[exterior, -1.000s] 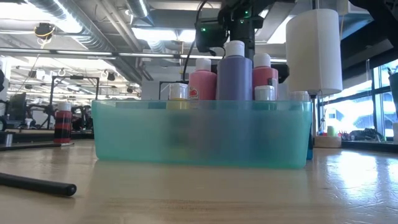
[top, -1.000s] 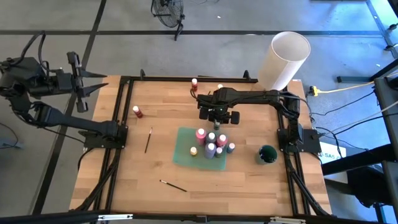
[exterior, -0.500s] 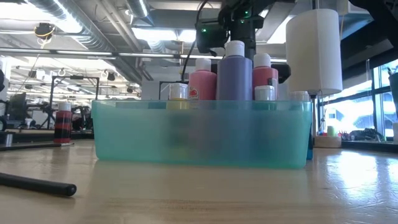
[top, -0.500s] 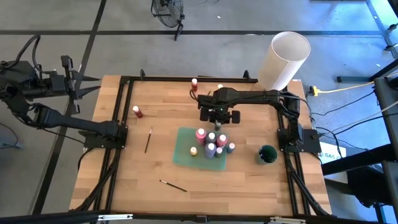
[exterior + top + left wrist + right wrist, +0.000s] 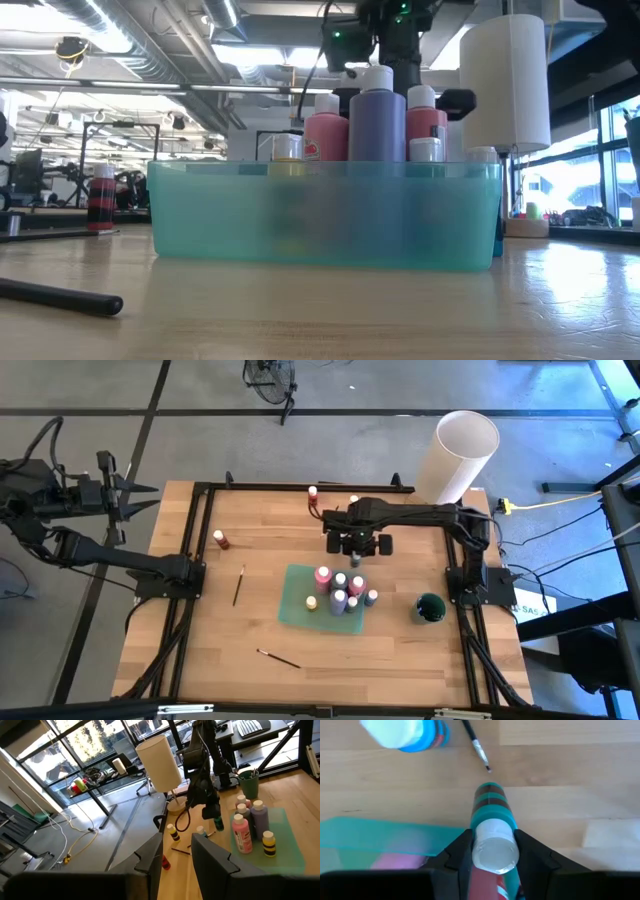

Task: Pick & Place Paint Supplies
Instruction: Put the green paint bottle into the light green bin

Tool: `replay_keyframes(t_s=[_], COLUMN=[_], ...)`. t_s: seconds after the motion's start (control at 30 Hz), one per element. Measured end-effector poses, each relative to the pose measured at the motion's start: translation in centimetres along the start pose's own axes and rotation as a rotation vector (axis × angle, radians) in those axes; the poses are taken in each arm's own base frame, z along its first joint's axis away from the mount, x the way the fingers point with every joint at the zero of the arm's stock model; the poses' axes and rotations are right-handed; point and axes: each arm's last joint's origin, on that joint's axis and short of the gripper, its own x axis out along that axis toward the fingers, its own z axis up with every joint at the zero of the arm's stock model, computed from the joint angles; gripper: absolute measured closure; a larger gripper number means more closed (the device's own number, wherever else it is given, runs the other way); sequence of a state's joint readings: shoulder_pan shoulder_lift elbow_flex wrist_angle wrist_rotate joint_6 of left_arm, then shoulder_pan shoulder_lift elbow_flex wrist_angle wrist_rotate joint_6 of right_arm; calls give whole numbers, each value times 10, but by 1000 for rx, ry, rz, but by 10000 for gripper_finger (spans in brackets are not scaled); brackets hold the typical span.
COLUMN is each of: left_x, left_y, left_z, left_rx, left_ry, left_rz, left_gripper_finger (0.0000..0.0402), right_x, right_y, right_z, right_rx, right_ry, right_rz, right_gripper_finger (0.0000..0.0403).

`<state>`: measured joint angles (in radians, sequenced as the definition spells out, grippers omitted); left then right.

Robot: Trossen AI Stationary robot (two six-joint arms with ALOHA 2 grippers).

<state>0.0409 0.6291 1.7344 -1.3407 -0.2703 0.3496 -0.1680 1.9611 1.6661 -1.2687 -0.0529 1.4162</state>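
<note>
Overhead, wooden table [image 5: 390, 650], grey floor, right pincer [image 5: 492, 851] clamped on teal bottle [image 5: 491, 815].

teal bottle [image 5: 490, 805] between right gripper [image 5: 492, 845] jaws: 1 | tray bottles [image 5: 338, 600] beside jaws: about 7 | loose bottles [image 5: 220, 539]: 4 | loose brushes [image 5: 238, 585]: 3 | tray [image 5: 296, 610]: 1

Your workshop stood bright under ceiling strip lights [image 5: 250, 55] and exposed ducts [image 5: 120, 40]. Tall windows [image 5: 75, 750] looked out on greenery. A grey concrete floor [image 5: 300, 385] surrounded the wooden surface [image 5: 260, 625], with a floor fan [image 5: 268, 378] and a yellow cable [image 5: 560, 503] nearby.
</note>
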Motion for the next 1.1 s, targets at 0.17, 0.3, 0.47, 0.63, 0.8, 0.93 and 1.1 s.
replay_keyframes(t_s=[0.17,0.3,0.47,0.63,0.8,0.93,1.1], left_x=[0,0,0,0,0,0,0], left_y=[0,0,0,0,0,0,0], left_z=[0,0,0,0,0,0,0], left_rx=[0,0,1,2,5,13,5], left_ry=[-1,0,-1,-1,2,5,5], left_rz=[-1,-1,-3,-3,-2,4,3], left_gripper_finger=[304,304,304,304,304,304,304], right_x=[-15,-37,-82,-132,-171,-195,-204], right_y=[-10,-18,-28,-35,-37,-44,-52], right_z=[-2,-4,-9,-27,-53,-81,-125], right_rx=[5,6,-2,-68,-151,-264,-485], right_ry=[0,-46,-117,-159,-226,-242,-198], right_rz=[-5,20,81,160,319,425,482], right_gripper_finger=[282,282,282,282,282,282,282])
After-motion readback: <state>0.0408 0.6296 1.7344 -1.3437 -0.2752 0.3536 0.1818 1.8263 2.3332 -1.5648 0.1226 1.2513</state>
